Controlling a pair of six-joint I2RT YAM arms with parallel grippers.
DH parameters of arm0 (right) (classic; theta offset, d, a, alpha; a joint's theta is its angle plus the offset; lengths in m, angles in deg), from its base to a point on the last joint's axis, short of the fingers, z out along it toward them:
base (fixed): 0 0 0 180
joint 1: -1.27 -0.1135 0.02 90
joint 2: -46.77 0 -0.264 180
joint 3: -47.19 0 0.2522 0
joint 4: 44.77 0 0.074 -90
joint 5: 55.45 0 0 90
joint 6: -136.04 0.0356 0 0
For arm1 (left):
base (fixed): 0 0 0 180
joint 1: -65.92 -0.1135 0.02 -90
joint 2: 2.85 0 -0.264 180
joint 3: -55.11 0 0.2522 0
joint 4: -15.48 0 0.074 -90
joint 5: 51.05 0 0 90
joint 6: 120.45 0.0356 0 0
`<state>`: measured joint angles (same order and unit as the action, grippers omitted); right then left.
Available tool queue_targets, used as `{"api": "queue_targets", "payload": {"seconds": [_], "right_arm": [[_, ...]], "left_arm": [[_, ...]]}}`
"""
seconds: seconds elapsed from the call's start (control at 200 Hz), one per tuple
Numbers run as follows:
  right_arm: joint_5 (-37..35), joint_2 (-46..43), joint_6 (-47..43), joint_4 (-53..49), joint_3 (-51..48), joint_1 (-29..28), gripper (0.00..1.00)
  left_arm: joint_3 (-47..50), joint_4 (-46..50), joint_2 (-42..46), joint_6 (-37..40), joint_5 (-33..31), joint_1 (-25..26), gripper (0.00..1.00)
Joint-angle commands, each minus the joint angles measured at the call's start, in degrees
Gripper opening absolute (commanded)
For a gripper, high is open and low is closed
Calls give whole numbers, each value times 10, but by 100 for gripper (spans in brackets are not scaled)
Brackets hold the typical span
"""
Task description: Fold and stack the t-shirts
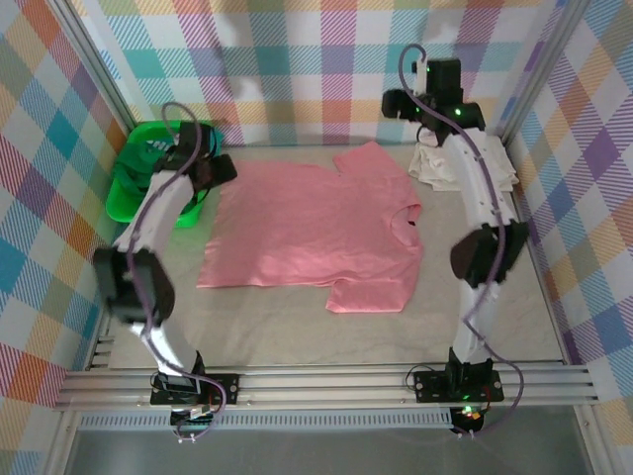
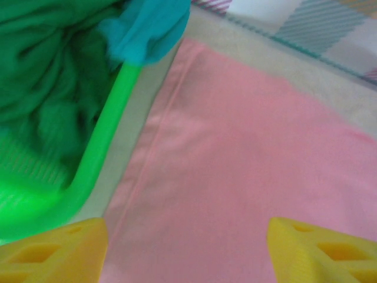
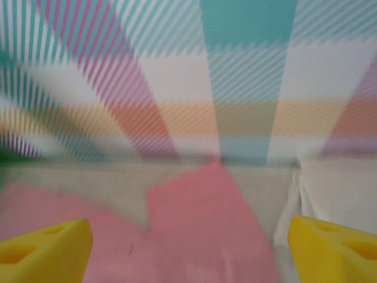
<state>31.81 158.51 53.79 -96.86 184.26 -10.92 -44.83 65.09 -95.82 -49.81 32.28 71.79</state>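
Note:
A salmon-pink t-shirt (image 1: 316,223) lies spread flat on the table, neck to the right. My left gripper (image 1: 220,170) hovers over its far-left hem corner, beside the bin. In the left wrist view the pink t-shirt (image 2: 247,171) fills the space under the left gripper (image 2: 188,250), whose yellow fingertips (image 2: 56,250) stand wide open and hold nothing. My right gripper (image 1: 410,104) hangs high near the back wall, over the pink far sleeve (image 3: 203,218). The right gripper (image 3: 188,250) is open and empty. A cream-white t-shirt (image 1: 440,163) lies folded at the back right.
A bright green bin (image 1: 138,188) stands at the back left, its rim (image 2: 103,135) close to the pink hem. It holds a dark green t-shirt (image 2: 41,76) and a teal t-shirt (image 2: 147,29). Checked walls close in the back and sides.

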Motion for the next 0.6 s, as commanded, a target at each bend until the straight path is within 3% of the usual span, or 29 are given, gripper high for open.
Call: {"api": "queue_targets", "payload": {"seconds": [0.0, 0.085, 0.225, 0.31, 0.435, 0.595], "right_arm": [[13, -192, 62, 72, -261, -50, 89], [29, -284, 118, 84, -422, -53, 88], [7, -388, 151, 49, -605, -57, 88], [10, -436, 177, 4, -669, -49, 88], [82, -465, 202, -11, -743, -44, 88], [140, -506, 235, 23, -822, -35, 86]], "left_arm": [[140, -56, 138, -45, 5, 10, 68], [235, -29, 185, -50, 26, 10, 68], [310, 18, 179, -39, 54, 7, 68], [348, -4, 168, -52, 69, -11, 68], [380, -43, 144, -69, 86, -31, 67], [384, -39, 117, -72, 79, -56, 65]]}}
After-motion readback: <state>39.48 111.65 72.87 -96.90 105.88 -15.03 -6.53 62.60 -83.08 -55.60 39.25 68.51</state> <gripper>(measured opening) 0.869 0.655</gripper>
